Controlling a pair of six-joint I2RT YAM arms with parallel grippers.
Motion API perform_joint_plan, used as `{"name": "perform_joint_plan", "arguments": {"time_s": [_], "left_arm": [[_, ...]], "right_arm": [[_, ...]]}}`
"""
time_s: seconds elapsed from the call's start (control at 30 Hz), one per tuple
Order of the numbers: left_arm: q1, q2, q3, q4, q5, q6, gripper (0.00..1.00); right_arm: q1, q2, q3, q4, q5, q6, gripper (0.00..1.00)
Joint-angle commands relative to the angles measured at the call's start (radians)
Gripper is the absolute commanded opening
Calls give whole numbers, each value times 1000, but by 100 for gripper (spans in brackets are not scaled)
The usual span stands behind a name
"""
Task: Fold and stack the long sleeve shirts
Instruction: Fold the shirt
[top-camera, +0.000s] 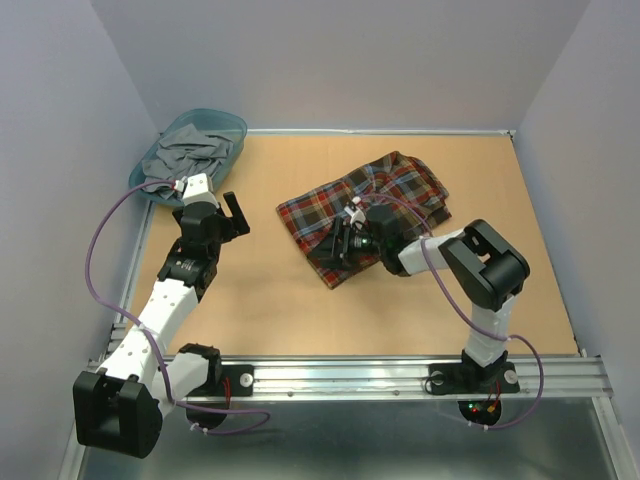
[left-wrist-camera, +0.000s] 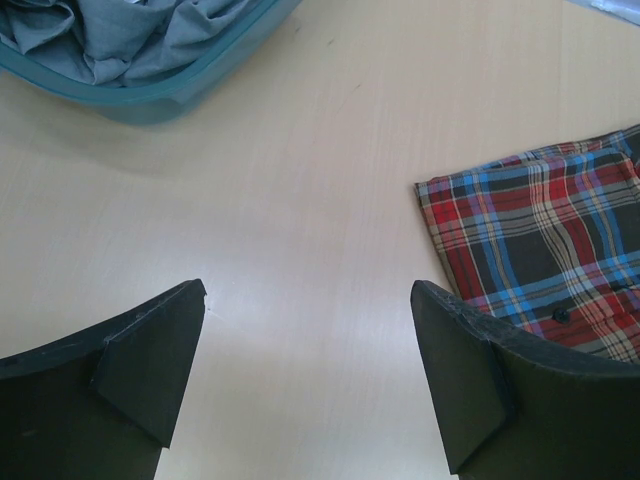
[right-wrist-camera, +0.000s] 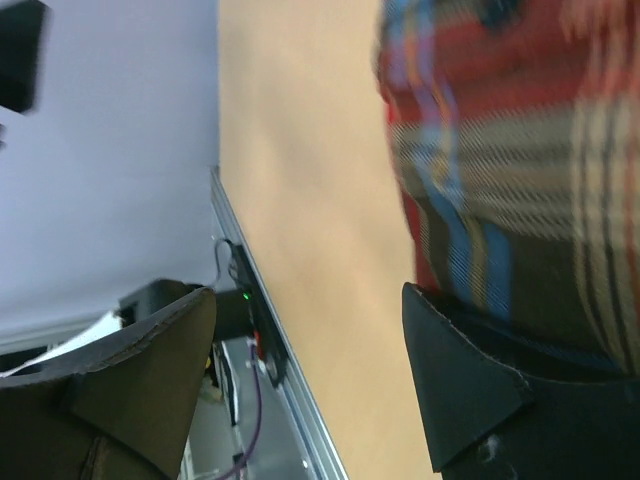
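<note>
Top external view: one plaid shirt lies rumpled and partly folded on the table, collar end away from the arms, and everything else is placed from it.

Count (only what shows):
- One shirt in red, brown, navy and yellow checks.
- One teal basket, well to the left of the shirt and farther back, with grey-green cloth heaped in it. How many pieces that heap holds cannot be told.
- Two arms, each with one gripper.

The left gripper hangs left of the shirt, between it and the basket. Its fingers are spread wide over bare table with nothing in them. The right gripper sits at the shirt's near-left edge. In the right wrist view its fingers are also parted, and plaid cloth lies right against one finger, with none across the gap. Whether that finger presses the cloth cannot be told.

The surface is a pale tan board. Nearer than the shirt, a silver metal rail carries both arm bases. Plain lavender-grey walls close in the left, right and far sides.
</note>
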Motion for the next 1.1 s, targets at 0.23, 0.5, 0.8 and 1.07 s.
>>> {"name": "perform_joint_plan", "arguments": {"time_s": [0.23,0.5,0.8,1.07], "left_arm": [[0,5,-16,36,40,-2,95],[-87,25,-20,96,223,-16,88],[-360,207,52,183,220,30,77],[-508,469,179,203,234,116,55]], "right_arm": [[29,47,-152,159,-54,10,80],[-81,-162,-20,-149,36,-146,79],[-274,-266,51,-485,202,-385,70],[-302,-272,135,-677,351,-565,57]]}}
